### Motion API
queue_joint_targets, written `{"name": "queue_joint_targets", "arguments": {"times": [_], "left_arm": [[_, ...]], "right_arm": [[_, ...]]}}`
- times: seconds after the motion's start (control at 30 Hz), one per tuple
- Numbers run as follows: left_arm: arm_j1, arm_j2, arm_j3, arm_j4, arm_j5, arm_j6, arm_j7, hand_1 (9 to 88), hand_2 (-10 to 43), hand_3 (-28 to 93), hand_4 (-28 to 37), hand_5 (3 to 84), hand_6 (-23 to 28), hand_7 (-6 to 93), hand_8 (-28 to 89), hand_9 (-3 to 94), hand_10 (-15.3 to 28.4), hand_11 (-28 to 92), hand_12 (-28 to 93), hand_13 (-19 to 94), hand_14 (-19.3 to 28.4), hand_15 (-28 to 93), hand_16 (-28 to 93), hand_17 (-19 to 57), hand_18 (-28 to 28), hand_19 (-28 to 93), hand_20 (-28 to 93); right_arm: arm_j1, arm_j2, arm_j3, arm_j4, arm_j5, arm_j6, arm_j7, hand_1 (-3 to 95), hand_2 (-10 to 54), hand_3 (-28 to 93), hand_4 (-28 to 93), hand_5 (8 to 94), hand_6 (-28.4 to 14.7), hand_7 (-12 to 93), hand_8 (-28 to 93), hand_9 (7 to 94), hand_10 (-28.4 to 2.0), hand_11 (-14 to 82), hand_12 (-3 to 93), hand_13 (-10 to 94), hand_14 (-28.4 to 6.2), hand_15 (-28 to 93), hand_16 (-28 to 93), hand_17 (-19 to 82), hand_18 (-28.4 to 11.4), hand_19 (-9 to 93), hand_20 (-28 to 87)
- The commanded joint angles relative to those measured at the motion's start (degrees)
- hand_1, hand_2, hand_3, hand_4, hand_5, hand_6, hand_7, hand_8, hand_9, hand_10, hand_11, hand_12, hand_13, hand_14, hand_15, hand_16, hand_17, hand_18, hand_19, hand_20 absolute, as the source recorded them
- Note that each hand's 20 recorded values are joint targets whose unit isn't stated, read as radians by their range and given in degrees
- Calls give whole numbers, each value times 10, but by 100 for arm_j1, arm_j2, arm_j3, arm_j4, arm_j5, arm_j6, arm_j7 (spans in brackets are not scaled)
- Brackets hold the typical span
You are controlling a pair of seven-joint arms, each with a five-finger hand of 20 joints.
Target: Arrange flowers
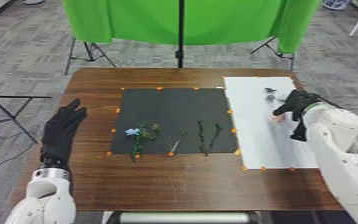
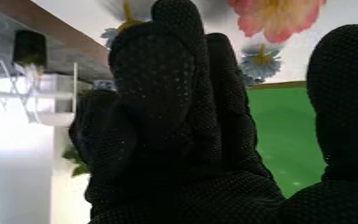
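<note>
Over the white sheet on the right, my right hand [image 1: 298, 104] is held with fingers partly curled in the head view. A pink flower [image 1: 278, 118] lies beside it, and small grey-blue flowers [image 1: 270, 90] lie farther back. On the black mat [image 1: 175, 107] are a light blue flower [image 1: 133, 132] and several green stems [image 1: 203, 137]. In the right wrist view my right hand [image 2: 184, 125] has partly curled fingers and the thumb apart, near a pink flower [image 2: 276, 15] and a blue-grey flower [image 2: 261, 64]. My left hand [image 1: 60, 131] rests open left of the mat.
The brown wooden table [image 1: 189, 182] carries the mat and the white sheet [image 1: 255, 140], with orange tape marks along their edges. A green cloth [image 1: 238, 22] and a black stand [image 1: 180, 52] are behind the table.
</note>
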Motion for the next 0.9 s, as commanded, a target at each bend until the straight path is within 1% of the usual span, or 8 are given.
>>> {"name": "queue_joint_targets", "arguments": {"times": [0.03, 0.27, 0.43, 0.57, 0.63, 0.77, 0.83, 0.9], "left_arm": [[7, -58, 45, 54, 22, -76, -24, 208, 0, 655, -256, 436, 46, 86, -49, 426, 136, 141, 112, 309, 152, 79, 17, 42, 96, 13, 154], [10, -68, 30, 55, 23, -88, -66, 211, 0, 654, -255, 436, 47, 84, -49, 426, 137, 141, 112, 309, 153, 79, 17, 42, 96, 13, 154], [-42, -35, 4, 82, 11, -102, -77, 212, -2, 656, -252, 436, 47, 85, -49, 427, 137, 141, 112, 309, 153, 79, 17, 42, 96, 13, 154], [-17, -39, -12, 70, 2, -118, -69, 219, -4, 653, -248, 436, 46, 86, -49, 427, 137, 141, 112, 308, 152, 79, 17, 42, 96, 13, 154], [4, -40, -25, 62, 11, -119, -54, 222, -5, 651, -246, 436, 47, 85, -49, 426, 137, 141, 112, 309, 152, 79, 17, 42, 96, 13, 154], [53, -9, -90, 33, -8, -64, -29, 223, -6, 653, -242, 436, 46, 85, -49, 427, 137, 141, 113, 309, 152, 79, 17, 42, 96, 13, 154], [73, 13, -122, 26, -68, -58, -22, 223, -7, 653, -240, 437, 46, 86, -49, 427, 137, 141, 113, 309, 152, 79, 17, 42, 96, 13, 153], [104, 26, -156, 6, -91, -46, -24, 224, -7, 653, -240, 437, 46, 86, -49, 427, 137, 142, 113, 309, 152, 79, 17, 42, 96, 13, 153]], "right_arm": [[-7, -83, -83, 14, -165, 220, -136, 333, -95, 568, -114, 612, 3, 121, -78, 827, -137, 171, 193, 919, -43, 482, 329, 620, -116, 932, 393], [-152, -238, -151, 197, -263, 364, -207, 376, -95, 571, -120, 622, 7, 136, -77, 831, -131, 177, 195, 923, -35, 490, 332, 622, -116, 932, 407], [-377, -228, -255, 212, -199, 875, -252, 451, -95, 569, -142, 658, 10, 175, -49, 849, -118, 204, 203, 931, -26, 511, 332, 629, -110, 932, 454], [-406, -214, -388, 261, 32, 1461, -170, 636, -95, 368, -85, 738, -5, 222, 155, 894, -88, 180, 326, 935, -14, 541, 330, 646, -99, 932, 497], [-319, -183, -405, 172, 15, 1482, -173, 699, -95, 353, -91, 775, -6, 259, 177, 922, -80, 185, 362, 937, -9, 567, 318, 658, -99, 932, 513], [116, -45, -604, -275, 20, 1891, -229, 718, -95, 354, -110, 788, -10, 262, 169, 929, -80, 194, 359, 937, -7, 583, 304, 667, -96, 932, 519], [464, 23, -815, -502, 4, 2004, -343, 722, -95, 352, -112, 789, -10, 262, 171, 929, -80, 196, 360, 937, -5, 589, 303, 669, -95, 932, 520], [964, 35, -1260, -730, 317, 1929, -316, 721, -95, 355, -109, 791, -10, 261, 172, 930, -80, 196, 360, 937, -3, 595, 302, 669, -96, 932, 523]]}}
